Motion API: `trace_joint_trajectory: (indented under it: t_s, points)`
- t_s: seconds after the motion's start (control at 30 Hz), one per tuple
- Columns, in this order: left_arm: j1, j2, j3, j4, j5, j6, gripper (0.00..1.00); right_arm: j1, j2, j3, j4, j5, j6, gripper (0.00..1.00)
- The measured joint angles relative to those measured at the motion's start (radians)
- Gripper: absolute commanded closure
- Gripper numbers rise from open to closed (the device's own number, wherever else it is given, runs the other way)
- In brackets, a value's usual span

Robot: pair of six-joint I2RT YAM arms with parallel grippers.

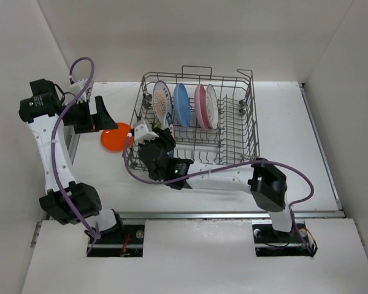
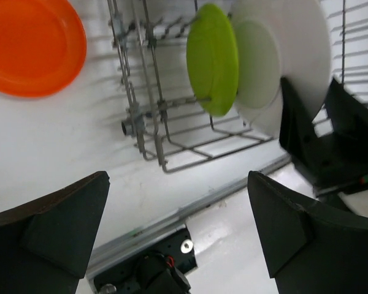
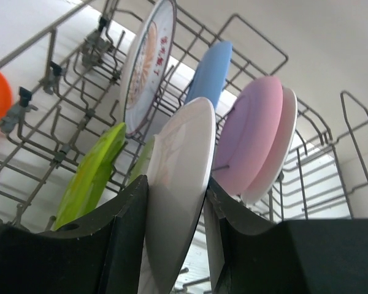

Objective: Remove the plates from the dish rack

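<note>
The grey wire dish rack (image 1: 255,122) stands mid-table. A white patterned plate (image 1: 162,101), a blue plate (image 1: 181,104), a pink plate (image 1: 200,105) and a white plate (image 1: 212,105) stand upright in it. My right gripper (image 1: 148,137) is at the rack's near-left corner, shut on another white plate (image 3: 181,159) standing upright. A lime green plate (image 3: 89,177) stands just left of it. The orange plate (image 1: 115,138) lies flat on the table left of the rack. My left gripper (image 1: 103,116) is open and empty, just behind the orange plate.
White walls close in the table on the left, back and right. A metal rail (image 1: 233,214) runs along the near edge, with both arm bases in front of it. In the left wrist view the rack's corner wires (image 2: 147,110) stand between the orange plate (image 2: 30,46) and the lime green plate (image 2: 213,58).
</note>
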Motion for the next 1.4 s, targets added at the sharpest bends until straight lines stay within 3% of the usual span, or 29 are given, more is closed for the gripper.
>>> trace_joint_trajectory:
  t_s: [0.37, 0.97, 1.3, 1.4]
  points:
    - [-0.081, 0.057, -0.188, 0.025, -0.089, 0.035, 0.10, -0.171, -0.172, -0.039, -0.351, -0.235, 0.340, 1.00]
    - [-0.328, 0.283, -0.195, 0.179, -0.200, -0.076, 0.17, -0.289, -0.182, 0.154, -0.734, -0.507, 0.709, 1.00]
    - [-0.373, 0.297, -0.166, 0.209, -0.217, -0.115, 0.34, -0.364, -0.185, 0.164, -0.759, -0.655, 0.802, 1.00]
    - [-0.394, 0.317, -0.165, 0.214, -0.226, -0.126, 0.43, -0.390, -0.209, 0.154, -0.761, -0.699, 0.838, 1.00]
